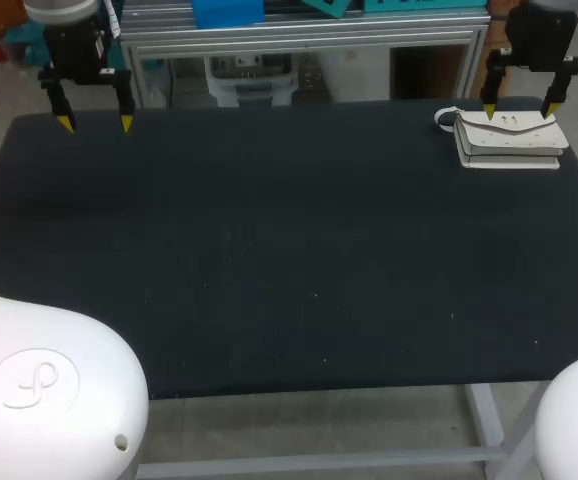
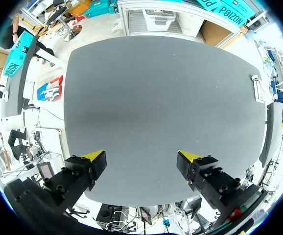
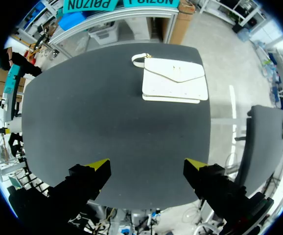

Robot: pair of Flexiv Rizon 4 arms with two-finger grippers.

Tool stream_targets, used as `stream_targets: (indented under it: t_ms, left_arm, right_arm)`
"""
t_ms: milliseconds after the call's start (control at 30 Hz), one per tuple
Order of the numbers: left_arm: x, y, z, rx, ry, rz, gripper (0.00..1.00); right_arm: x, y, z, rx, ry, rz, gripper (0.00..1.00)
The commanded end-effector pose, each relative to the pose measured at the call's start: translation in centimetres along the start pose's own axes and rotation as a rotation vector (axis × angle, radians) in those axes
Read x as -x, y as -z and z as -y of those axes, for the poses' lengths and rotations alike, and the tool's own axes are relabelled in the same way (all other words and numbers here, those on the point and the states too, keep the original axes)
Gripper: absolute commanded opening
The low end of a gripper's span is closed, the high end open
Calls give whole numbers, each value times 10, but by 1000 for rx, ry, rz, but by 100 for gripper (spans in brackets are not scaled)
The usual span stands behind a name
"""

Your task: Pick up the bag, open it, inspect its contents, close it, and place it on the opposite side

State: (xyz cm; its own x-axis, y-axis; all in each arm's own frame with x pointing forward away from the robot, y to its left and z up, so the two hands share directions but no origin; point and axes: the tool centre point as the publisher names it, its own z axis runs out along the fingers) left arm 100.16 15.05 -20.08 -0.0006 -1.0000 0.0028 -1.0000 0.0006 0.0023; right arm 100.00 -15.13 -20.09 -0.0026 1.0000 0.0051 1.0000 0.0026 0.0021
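White bag point(image 1: 510, 138): flat envelope-flap handbag lying flap-up at the table's far right corner, flap shut. A small strap loop point(image 1: 442, 119) points toward the table's middle.
Dark table point(image 1: 289, 250): matt top carrying the bag.
Right gripper point(image 1: 518, 108): fingers spread wide and holding nothing, hanging above the far right corner with the bag below and ahead of its tips. Probably stationed there because the bag lies on its side, making it the arm for the first grasp.
Left gripper point(image 1: 95, 123): fingers spread wide with nothing between them, above the far left corner, well apart from the bag. Likely kept clear until opening needs a second hold.
Stage: pick-up not yet begun.
Destination: the table's left side, judged from the task.
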Motion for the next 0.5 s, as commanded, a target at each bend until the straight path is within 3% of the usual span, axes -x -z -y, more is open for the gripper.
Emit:
stream_targets:
  t_ms: [33, 500]
  left_arm:
    - [0, 1, 0, 0, 0, 2, 100]
    - [-1, 1, 0, -12, -16, 4, 100]
  right_arm:
    - [-1, 1, 0, -2, -1, 3, 100]
    - [-1, 1, 0, -2, -1, 3, 100]
